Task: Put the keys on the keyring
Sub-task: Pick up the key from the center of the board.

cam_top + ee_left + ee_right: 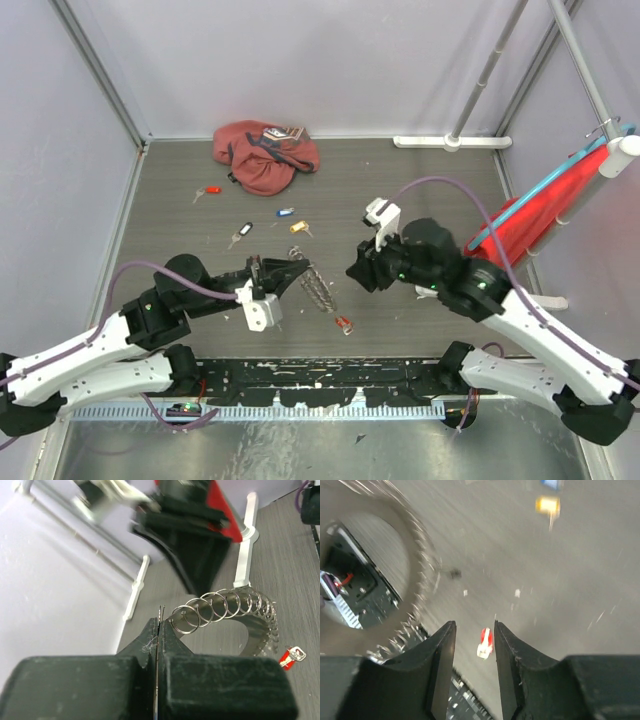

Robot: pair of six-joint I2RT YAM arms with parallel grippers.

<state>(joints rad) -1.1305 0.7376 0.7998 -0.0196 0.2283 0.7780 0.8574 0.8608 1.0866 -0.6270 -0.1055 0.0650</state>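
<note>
My left gripper [272,281] [160,626] is shut on a thin wire loop of the keyring [313,286] [227,606], and the big metal ring, with no keys on it, hangs off to its right above the table. A little to the right, my right gripper [360,268] [474,626] stands open with nothing between its fingers. A red-headed key [344,324] [485,642] [292,655] lies on the table below it and shows in the gap between its jaws. More keys lie further back: red [208,191], black [243,231], blue [286,212] and yellow [300,228] [547,504].
A reddish-pink cloth bag [265,155] lies at the back of the table. A red cloth on a rail [550,205] hangs at the right. A white bar [452,142] runs along the back wall. A black slotted strip [320,375] borders the near edge.
</note>
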